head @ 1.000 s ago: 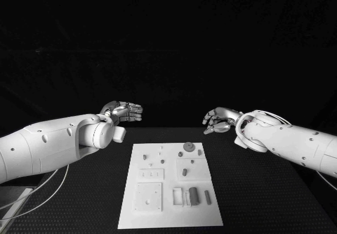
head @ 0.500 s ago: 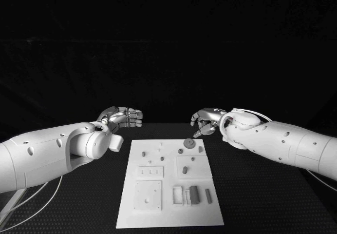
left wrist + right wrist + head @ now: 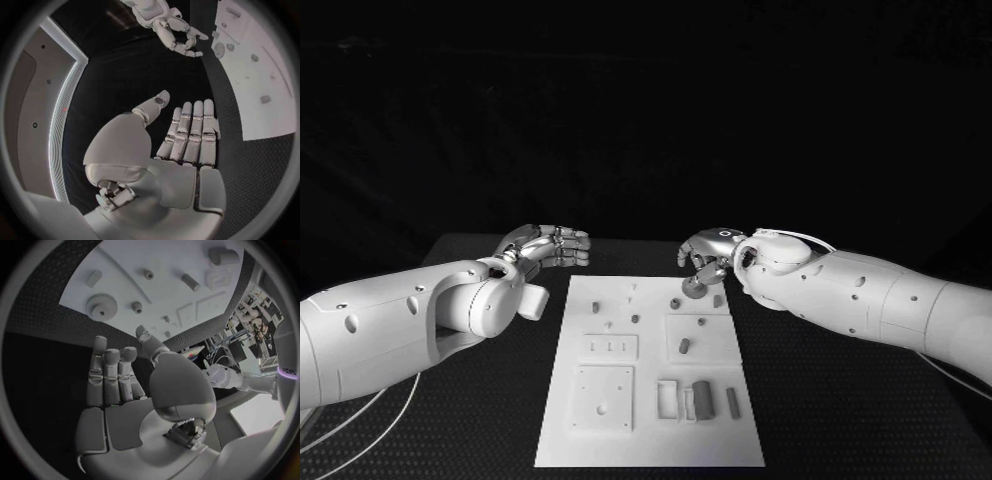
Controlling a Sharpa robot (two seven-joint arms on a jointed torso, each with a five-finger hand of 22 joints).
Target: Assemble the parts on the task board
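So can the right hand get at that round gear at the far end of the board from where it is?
Probably yes. The right hand hovers just above the gear, holding nothing, with fingers apart. Nothing lies between them, and the left hand is off beside the task board.

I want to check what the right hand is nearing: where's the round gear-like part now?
In the head view the gear sits at the task board's far right corner, just below the right hand.
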